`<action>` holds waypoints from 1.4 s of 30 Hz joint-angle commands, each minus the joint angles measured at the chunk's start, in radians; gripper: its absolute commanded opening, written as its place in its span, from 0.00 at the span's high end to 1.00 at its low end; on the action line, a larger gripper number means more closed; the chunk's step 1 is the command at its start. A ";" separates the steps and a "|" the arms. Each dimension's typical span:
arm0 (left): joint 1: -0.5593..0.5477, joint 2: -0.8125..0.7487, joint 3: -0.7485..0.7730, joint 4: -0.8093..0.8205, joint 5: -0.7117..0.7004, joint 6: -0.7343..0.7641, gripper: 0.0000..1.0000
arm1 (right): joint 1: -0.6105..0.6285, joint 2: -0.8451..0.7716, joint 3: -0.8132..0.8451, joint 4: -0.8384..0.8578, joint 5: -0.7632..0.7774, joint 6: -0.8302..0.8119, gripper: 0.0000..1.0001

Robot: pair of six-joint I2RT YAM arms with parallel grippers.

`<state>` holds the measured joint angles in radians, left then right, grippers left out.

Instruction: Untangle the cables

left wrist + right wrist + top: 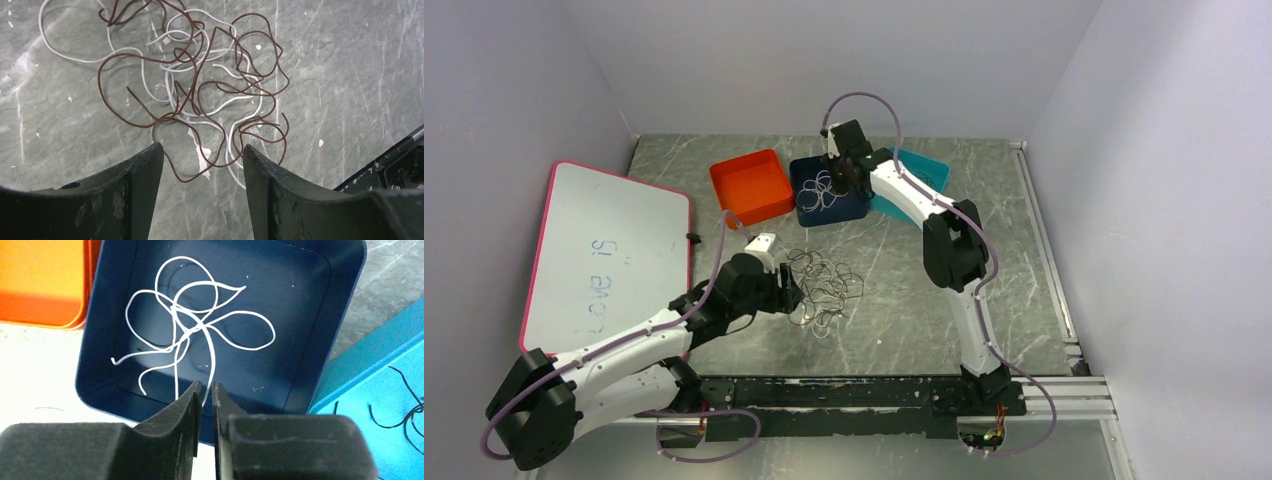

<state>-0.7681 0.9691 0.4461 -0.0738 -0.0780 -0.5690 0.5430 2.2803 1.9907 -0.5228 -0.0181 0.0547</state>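
Brown and white thin wires knotted on grey stone table, left gripper jaws wide beside them | right gripper barely parted over white looped wire in navy square tray | risk: pinching crossed strands drags whole knot

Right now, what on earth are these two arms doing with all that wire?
Two robot arms are untangling a knot of wires. The left arm's tool hangs open over a tangle of thin brownish-red and white wires on the grey marbled table, gripping nothing. The right arm's tool sits above a dark blue square tray holding a looped white wire, jaws barely parted. A thin black wire lies in the turquoise tray beside it.
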 commanded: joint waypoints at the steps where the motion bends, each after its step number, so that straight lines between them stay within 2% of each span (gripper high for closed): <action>1: 0.012 0.009 0.004 0.047 0.033 -0.007 0.35 | -0.005 -0.033 -0.026 -0.005 0.019 -0.017 0.78; 6: 0.039 0.006 0.009 0.056 0.056 0.005 0.34 | -0.005 -0.123 -0.068 0.020 0.037 -0.021 0.67; 10: 0.114 -0.001 0.006 0.077 0.120 -0.003 0.31 | -0.005 -0.236 -0.146 0.054 0.055 -0.008 0.61; 15: 0.225 0.010 0.026 0.131 0.217 0.007 0.28 | -0.009 -0.445 -0.354 0.135 0.003 0.078 0.55; 22: 0.264 0.175 0.118 0.177 0.284 0.081 0.28 | -0.006 -0.689 -0.635 0.210 -0.020 0.183 0.54; 31: 0.254 0.399 0.225 0.186 0.337 0.191 0.30 | 0.018 -0.960 -0.932 0.215 -0.020 0.280 0.53; 38: 0.080 0.488 0.262 0.221 0.335 0.188 0.28 | 0.021 -1.066 -1.056 0.197 0.018 0.308 0.53; 42: 0.022 0.513 0.260 0.273 0.368 0.151 0.30 | 0.020 -1.088 -1.071 0.176 0.039 0.302 0.53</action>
<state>-0.6987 1.4651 0.6792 0.1154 0.2394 -0.4042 0.5606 1.2179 0.9337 -0.3260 -0.0139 0.3450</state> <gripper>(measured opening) 0.712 0.468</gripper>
